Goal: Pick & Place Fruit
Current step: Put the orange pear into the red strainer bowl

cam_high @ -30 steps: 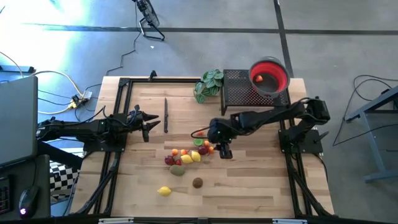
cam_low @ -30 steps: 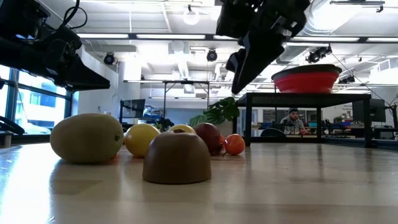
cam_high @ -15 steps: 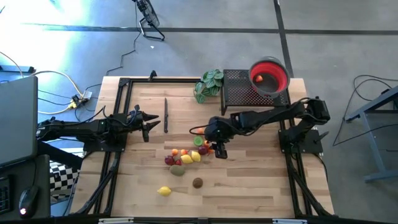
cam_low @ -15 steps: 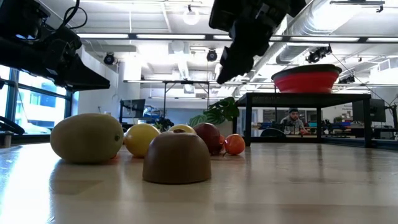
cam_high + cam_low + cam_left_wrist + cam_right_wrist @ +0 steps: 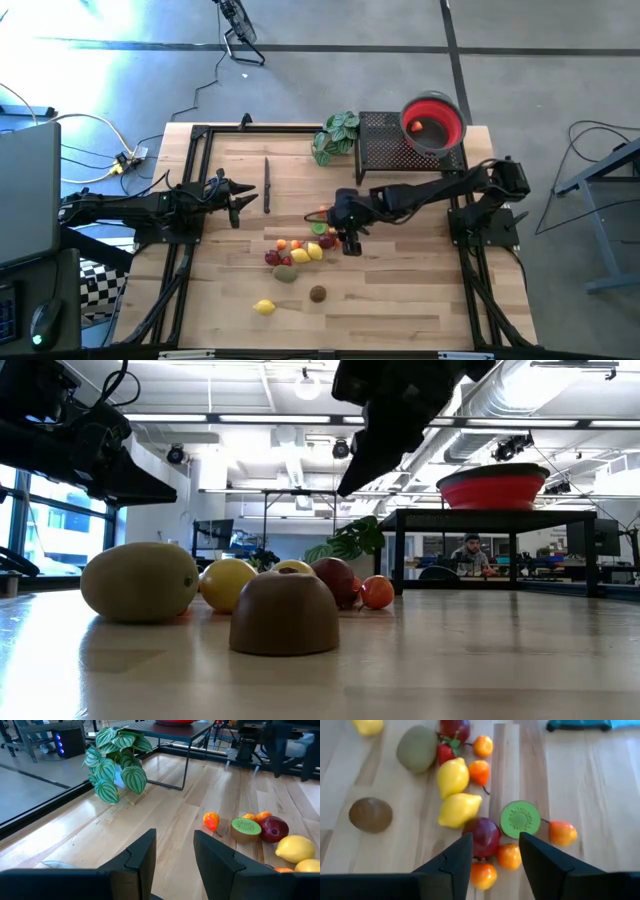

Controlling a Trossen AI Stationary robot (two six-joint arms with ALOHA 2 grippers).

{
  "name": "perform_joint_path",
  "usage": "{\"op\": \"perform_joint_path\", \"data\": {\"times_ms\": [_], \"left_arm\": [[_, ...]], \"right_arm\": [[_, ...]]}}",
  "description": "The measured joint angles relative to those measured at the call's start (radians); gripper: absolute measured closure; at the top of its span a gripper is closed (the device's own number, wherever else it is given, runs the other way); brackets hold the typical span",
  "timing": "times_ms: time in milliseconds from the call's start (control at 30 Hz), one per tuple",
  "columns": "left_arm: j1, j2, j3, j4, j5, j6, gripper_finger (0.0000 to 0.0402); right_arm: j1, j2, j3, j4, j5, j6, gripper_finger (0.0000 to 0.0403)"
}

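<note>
Two dark jointed arms, black angular fingers (image 5: 457, 862)

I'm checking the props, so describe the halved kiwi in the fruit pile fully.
The halved kiwi is a small toy slice, looking like plastic. Its flat round face is bright green with a paler centre and a ring of dark seeds; the rim is brownish. It rests on the wooden table at the pile's edge, touching or nearly touching a dark red fruit. Nothing grips it.
</note>
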Motion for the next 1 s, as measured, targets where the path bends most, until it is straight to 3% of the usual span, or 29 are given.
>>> {"op": "perform_joint_path", "data": {"times_ms": [300,1000], "left_arm": [[0.0,0.0,0.0,0.0,0.0,0.0,0.0274],[0.0,0.0,0.001,-0.005,0.001,-0.003,0.0274]], "right_arm": [[0.036,0.015,0.0,-0.04,0.013,0.056,0.016],[0.039,0.162,0.0,-0.09,0.033,0.129,0.0156]]}}
